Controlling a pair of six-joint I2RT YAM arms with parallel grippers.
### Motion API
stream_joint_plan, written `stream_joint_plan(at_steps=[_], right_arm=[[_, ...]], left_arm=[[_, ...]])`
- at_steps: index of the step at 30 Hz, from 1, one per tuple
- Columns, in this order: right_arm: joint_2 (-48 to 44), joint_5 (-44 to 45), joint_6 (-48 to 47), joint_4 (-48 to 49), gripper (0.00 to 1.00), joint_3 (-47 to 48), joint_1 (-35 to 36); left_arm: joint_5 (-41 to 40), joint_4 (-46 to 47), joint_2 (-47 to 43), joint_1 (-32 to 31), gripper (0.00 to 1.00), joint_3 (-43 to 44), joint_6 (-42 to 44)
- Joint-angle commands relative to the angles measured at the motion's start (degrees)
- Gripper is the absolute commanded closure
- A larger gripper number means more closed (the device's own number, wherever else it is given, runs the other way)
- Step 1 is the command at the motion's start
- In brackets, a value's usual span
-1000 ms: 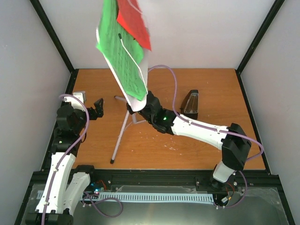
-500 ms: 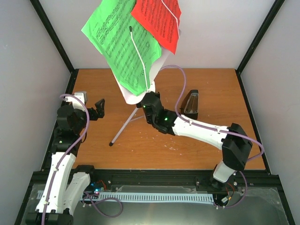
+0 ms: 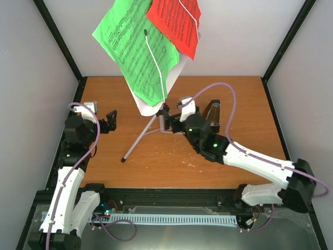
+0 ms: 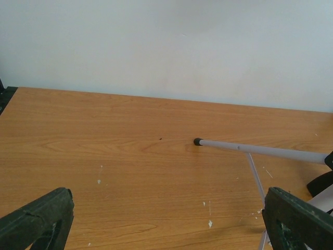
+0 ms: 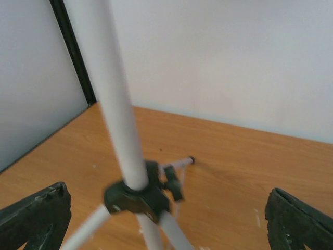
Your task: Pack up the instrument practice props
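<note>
The music stand (image 3: 154, 121) stands on its thin silver tripod legs mid-table, its pale desk raised high toward the camera. A green music sheet (image 3: 132, 47) and a red music sheet (image 3: 176, 23) lie on that desk under a thin wire clip. My right gripper (image 3: 169, 121) is open just right of the stand's pole (image 5: 120, 114), and the black leg hub (image 5: 138, 195) sits ahead between its spread fingers (image 5: 36, 219). The black metronome (image 3: 213, 110) stands behind the right arm, partly hidden. My left gripper (image 3: 107, 120) is open and empty at the left, facing a stand leg (image 4: 260, 150).
The wooden tabletop (image 3: 244, 99) is boxed in by white walls and black corner posts (image 3: 58, 39). One tripod leg tip (image 3: 124, 160) reaches toward the near left. A purple cable (image 3: 218, 86) arcs over the right arm.
The stand swung from tilted to upright on its legs. My right gripper then opened, let go of the pole and drew back to the right. The left arm stayed put.
</note>
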Motion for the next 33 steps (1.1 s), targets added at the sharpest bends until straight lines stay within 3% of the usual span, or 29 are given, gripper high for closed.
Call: stream_joint_plan(at_steps=[1, 4, 7, 11, 19, 20, 24, 25, 33], right_arm=[[-7.42, -16.67, 2.01, -8.37, 0.0, -6.69, -8.93], [-12.13, -33.68, -2.54, -8.61, 0.0, -12.71, -15.92], [-14.98, -41.53, -4.55, -4.03, 0.0, -18.87, -20.22], [-10.57, -54.74, -4.26, 1.65, 0.0, -20.26, -25.93], [2.37, -65.81, -7.49, 7.34, 0.0, -13.94, -26.67], [4.65, -66.91, -8.25, 6.78, 0.03, -12.13, -26.68], [12.99, -72.82, -12.32, 2.32, 0.44, -4.52, -26.67], [14.27, -73.55, -13.45, 1.02, 0.5, -3.22, -26.6], [14.49, -72.9, -18.66, 2.56, 0.78, -5.76, -26.6]], left_arm=[[0.7, 1.75, 0.68, 0.3, 0.01, 0.41, -1.02], [3.89, 2.59, 2.12, 0.3, 0.01, 0.22, -0.8], [7.18, 3.41, 4.12, 0.3, 0.04, 0.17, 0.31], [7.13, 3.09, 5.29, 0.3, 0.05, 0.33, 1.43], [10.66, 4.04, 5.89, 0.3, 0.06, -0.17, 3.26], [10.85, 3.98, 5.71, 0.3, 0.06, -0.13, 3.33], [11.08, 4.48, 4.3, 0.3, 0.06, -0.72, 3.29], [11.06, 4.71, 4.38, 0.3, 0.06, -0.73, 3.3], [17.65, 7.43, 7.03, 0.3, 0.06, -1.04, 3.95]])
